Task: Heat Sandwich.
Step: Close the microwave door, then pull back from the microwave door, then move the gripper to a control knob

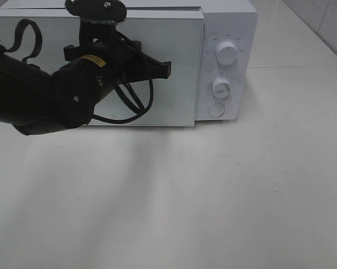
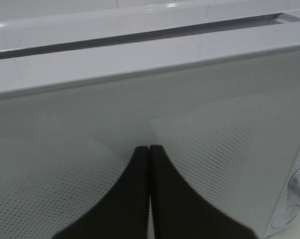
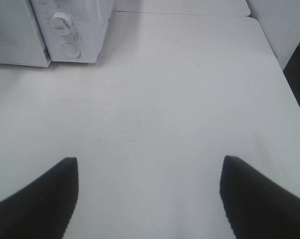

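The sandwich is out of view. A white microwave (image 1: 227,22) stands at the back of the table, and its door (image 1: 174,101) lies almost flat against the body. A narrow dark gap runs along the door's top edge (image 2: 140,40). My left gripper (image 1: 167,68) is shut and empty. Its fingertips (image 2: 140,152) sit at the door's dotted window, either touching it or a hair away. My right gripper (image 3: 150,160) hangs open over bare table to the right of the microwave (image 3: 73,30), holding nothing. It does not show in the exterior high view.
The microwave's control panel carries two knobs (image 1: 226,54) (image 1: 221,88) and a round button (image 1: 215,110). The white table (image 1: 213,196) stretches in front. Its right edge (image 3: 284,84) drops off beside a white wall.
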